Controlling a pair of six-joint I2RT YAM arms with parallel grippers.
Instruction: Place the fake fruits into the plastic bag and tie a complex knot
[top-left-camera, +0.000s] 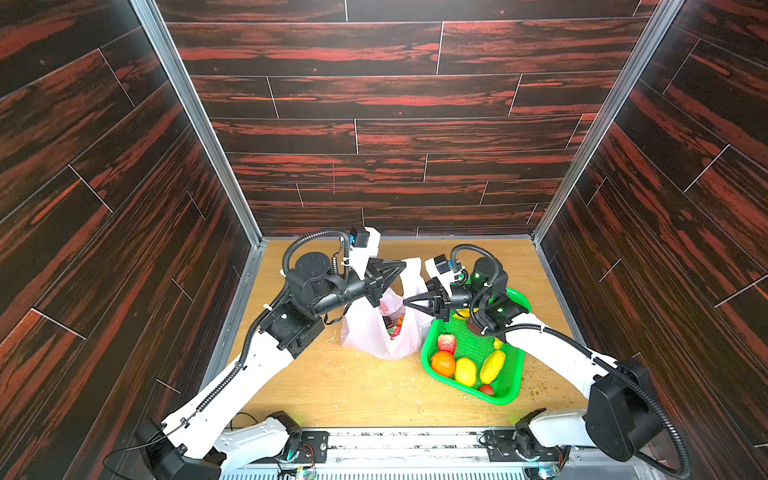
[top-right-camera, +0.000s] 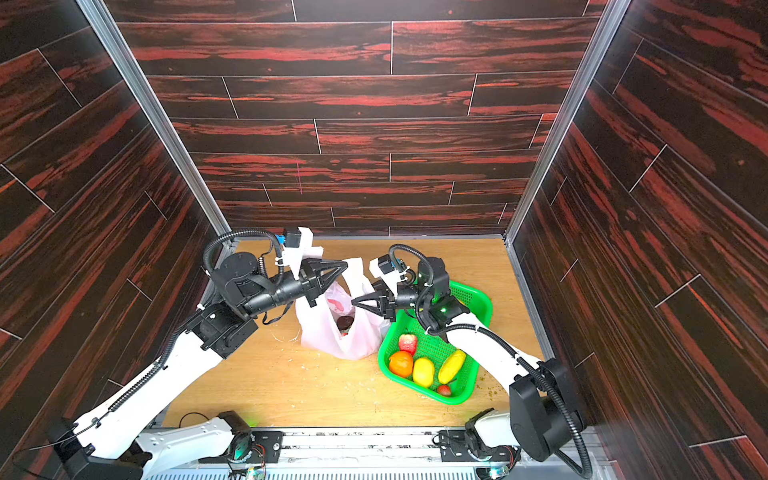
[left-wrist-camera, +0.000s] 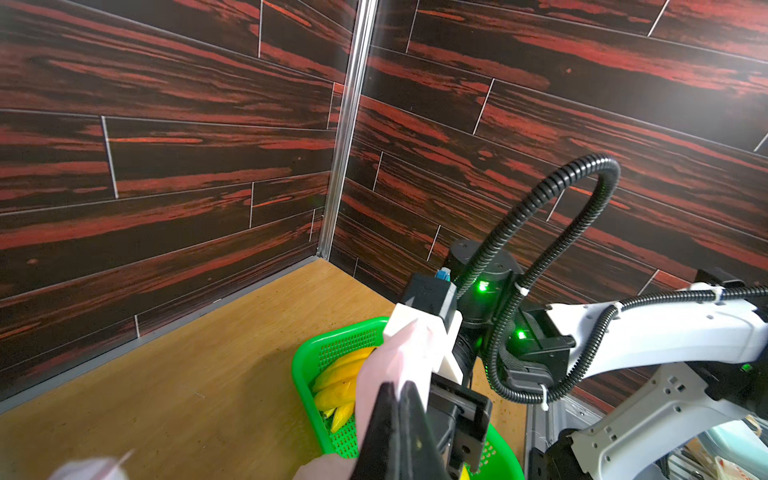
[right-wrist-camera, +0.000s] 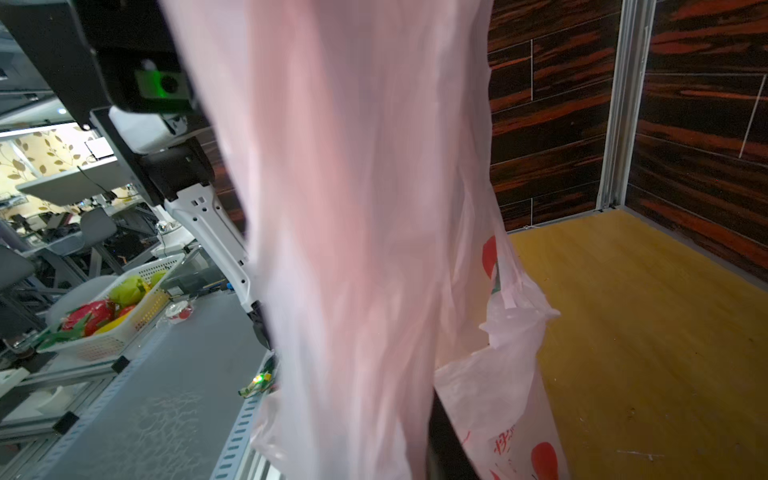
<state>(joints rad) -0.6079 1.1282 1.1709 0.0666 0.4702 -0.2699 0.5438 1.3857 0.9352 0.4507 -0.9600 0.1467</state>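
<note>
Left hand (top-left-camera: 400, 265) is clamped on one strap of the plastic bag (top-left-camera: 374, 338) and holds it high, so the mouth gapes; the bag stands mid-desk. A few fake fruits (top-left-camera: 393, 326) show inside. Right hand (top-left-camera: 406, 301) has its fingers drawn together at the opposite strap. In the right wrist view the film (right-wrist-camera: 353, 249) drapes straight between them, so I read that as a pinch on the bag. More fruit, a lemon (top-left-camera: 465, 371) and an orange (top-left-camera: 442, 363) among them, waits in the green basket (top-left-camera: 498, 401), so it looks too soon for knotting. The basket sits hard against the bag under the right arm. That side is tight, but the desk (top-left-camera: 353, 395) in front is open.
</note>
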